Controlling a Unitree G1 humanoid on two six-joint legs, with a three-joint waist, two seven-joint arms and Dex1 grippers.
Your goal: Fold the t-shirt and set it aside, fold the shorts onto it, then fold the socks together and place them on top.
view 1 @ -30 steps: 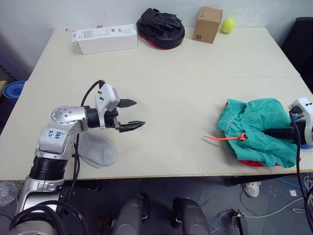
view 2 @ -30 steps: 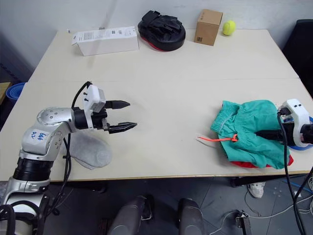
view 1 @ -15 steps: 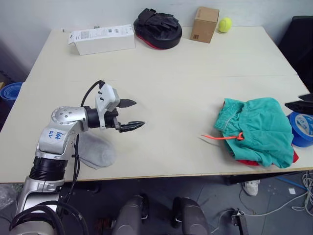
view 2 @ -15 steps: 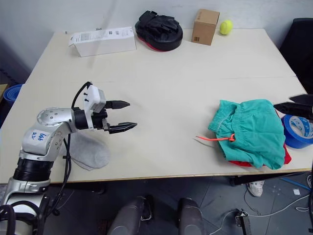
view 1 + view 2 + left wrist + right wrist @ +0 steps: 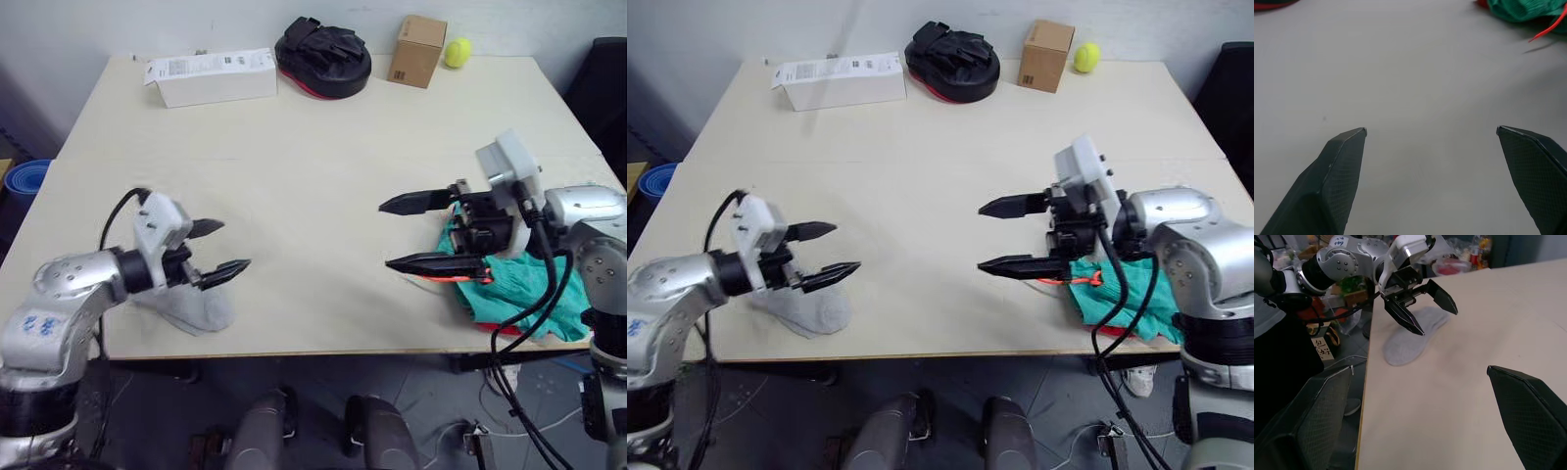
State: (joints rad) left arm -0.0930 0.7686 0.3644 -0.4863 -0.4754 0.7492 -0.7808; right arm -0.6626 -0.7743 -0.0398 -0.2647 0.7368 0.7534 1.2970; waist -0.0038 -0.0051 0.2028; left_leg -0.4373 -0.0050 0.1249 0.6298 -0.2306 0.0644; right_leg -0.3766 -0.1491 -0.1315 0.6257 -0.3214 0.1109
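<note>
A light grey sock [image 5: 199,307] lies flat near the table's front left edge. My left gripper [image 5: 235,245] hovers open just above and to the right of it, with nothing between its fingers; the right wrist view shows the left gripper [image 5: 1422,303] over the sock [image 5: 1409,337]. The teal-green shorts [image 5: 534,294] sit bunched at the front right, their orange-red drawstring [image 5: 443,279] trailing left. A sliver of the red t-shirt [image 5: 1120,330] peeks out beneath them. My right gripper [image 5: 384,235] is open and empty, hanging just left of the shorts and pointing left.
Along the far edge stand a white carton [image 5: 211,76], a black padded mitt [image 5: 323,57], a cardboard box [image 5: 418,49] and a tennis ball [image 5: 457,51]. A blue bucket [image 5: 24,182] sits on the floor at left, a dark chair [image 5: 607,88] at right.
My right arm has swung in from the table's right edge, so its open gripper now hangs left of the shorts. My left gripper has drawn back toward the sock.
</note>
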